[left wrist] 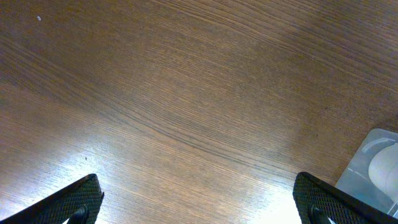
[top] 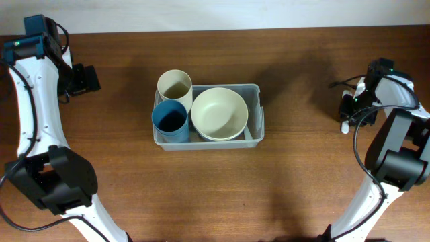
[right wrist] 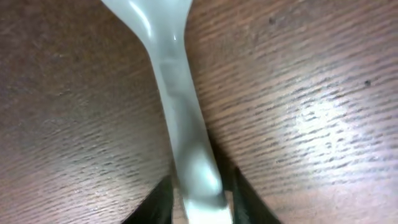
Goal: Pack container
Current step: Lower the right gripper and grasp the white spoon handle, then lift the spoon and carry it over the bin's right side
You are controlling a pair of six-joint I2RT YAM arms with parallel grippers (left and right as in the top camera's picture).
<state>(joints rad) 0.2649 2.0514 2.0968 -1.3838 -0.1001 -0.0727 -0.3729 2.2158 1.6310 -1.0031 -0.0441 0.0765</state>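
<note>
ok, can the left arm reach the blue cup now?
Probably yes: left pincer is open, bare table lies between, and the blue cup stands open-topped in the container, though cream cup and bowl crowd it.

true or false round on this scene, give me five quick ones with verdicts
1. The blue cup stands in the container. True.
2. The bowl sits on the bare table, outside the container. False: it lies inside the container, right of the blue cup.
3. The left pincer is open with nothing between its fingers. True.
4. The right pincer is empty. False: it is closing around a white utensil.
5. The right pincer hangs over the container. False: it is at the table's right side, well away from the container.
</note>
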